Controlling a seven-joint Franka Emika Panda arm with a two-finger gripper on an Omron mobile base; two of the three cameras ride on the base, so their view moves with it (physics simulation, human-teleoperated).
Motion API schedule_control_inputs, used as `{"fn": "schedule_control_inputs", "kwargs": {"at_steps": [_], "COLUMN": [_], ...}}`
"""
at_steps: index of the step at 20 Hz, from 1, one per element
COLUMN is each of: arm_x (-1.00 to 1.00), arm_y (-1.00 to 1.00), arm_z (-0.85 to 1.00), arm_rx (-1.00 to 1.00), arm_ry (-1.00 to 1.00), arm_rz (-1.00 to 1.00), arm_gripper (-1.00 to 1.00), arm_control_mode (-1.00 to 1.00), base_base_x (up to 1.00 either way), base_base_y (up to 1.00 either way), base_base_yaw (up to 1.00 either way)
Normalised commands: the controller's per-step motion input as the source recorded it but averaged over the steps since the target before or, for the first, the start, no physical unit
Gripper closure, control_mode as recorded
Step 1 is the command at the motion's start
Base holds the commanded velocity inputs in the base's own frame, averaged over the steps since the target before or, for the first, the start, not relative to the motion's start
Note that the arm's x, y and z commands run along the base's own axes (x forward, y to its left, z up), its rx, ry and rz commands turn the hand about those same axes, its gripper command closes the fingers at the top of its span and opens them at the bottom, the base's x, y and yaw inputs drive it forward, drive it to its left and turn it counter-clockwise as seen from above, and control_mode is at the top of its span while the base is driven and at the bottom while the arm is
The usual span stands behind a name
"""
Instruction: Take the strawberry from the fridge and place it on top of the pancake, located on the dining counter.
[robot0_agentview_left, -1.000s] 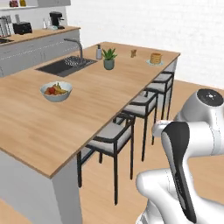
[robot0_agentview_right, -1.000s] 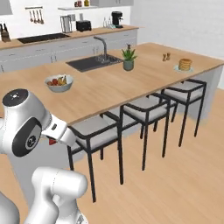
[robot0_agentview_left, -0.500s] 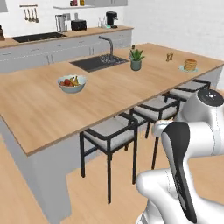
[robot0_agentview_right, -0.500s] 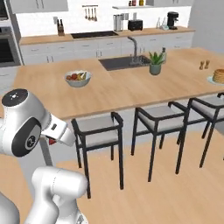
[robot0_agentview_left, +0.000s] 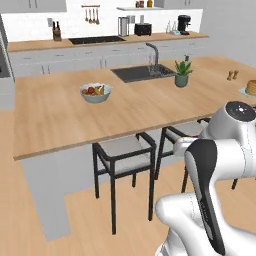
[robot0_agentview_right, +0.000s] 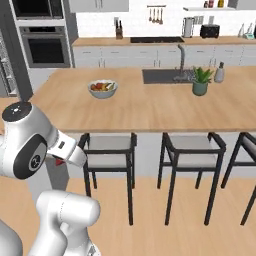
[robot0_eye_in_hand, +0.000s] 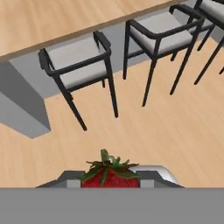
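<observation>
- the strawberry (robot0_eye_in_hand: 109, 175) sits at the bottom centre of the hand view, green cap up, clenched between the gripper (robot0_eye_in_hand: 111, 179) fingers; a small red bit also shows under the wrist at the left of the right base view.
- the dining counter (robot0_agentview_left: 60, 115) spans the middle of the left base view, with a dark sink (robot0_agentview_left: 142, 74) and tall tap (robot0_agentview_left: 154, 54) toward its upper right.
- a pale bowl (robot0_agentview_left: 95, 93) left of centre on the counter holds mixed fruit in red, orange and yellow; which fruits they are cannot be told.
- a grey pot (robot0_agentview_left: 181, 80) just right of the sink holds a green leafy plant.
- the pancake (robot0_agentview_left: 251, 87) lies at the far right edge of the left base view on a pale dish (robot0_agentview_left: 246, 92), cut off by the frame, with two small wooden shakers (robot0_agentview_left: 232, 76) near it to the upper left.
- black-framed stools (robot0_agentview_right: 111, 155) with grey seats stand along the counter's near side.
</observation>
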Motion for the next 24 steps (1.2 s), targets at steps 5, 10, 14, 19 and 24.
{"fn": "schedule_control_inputs", "kwargs": {"at_steps": [5,10,14,19,24], "arm_x": [0.0,0.0,0.0,0.0,0.0], "arm_y": [0.0,0.0,0.0,0.0,0.0], "arm_z": [0.0,0.0,0.0,0.0,0.0], "arm_rx": [0.0,0.0,0.0,0.0,0.0], "arm_ry": [0.0,0.0,0.0,0.0,0.0], "arm_rz": [0.0,0.0,0.0,0.0,0.0], "arm_gripper": [1.0,1.0,1.0,1.0,1.0], "arm_control_mode": [1.0,1.0,1.0,1.0,1.0], "base_base_x": [-0.11,-0.48,-0.23,0.0,0.0], "base_base_y": [-1.0,-1.0,-1.0,-1.0,-1.0], "base_base_yaw": [0.39,0.25,0.16,0.07,0.01]}}
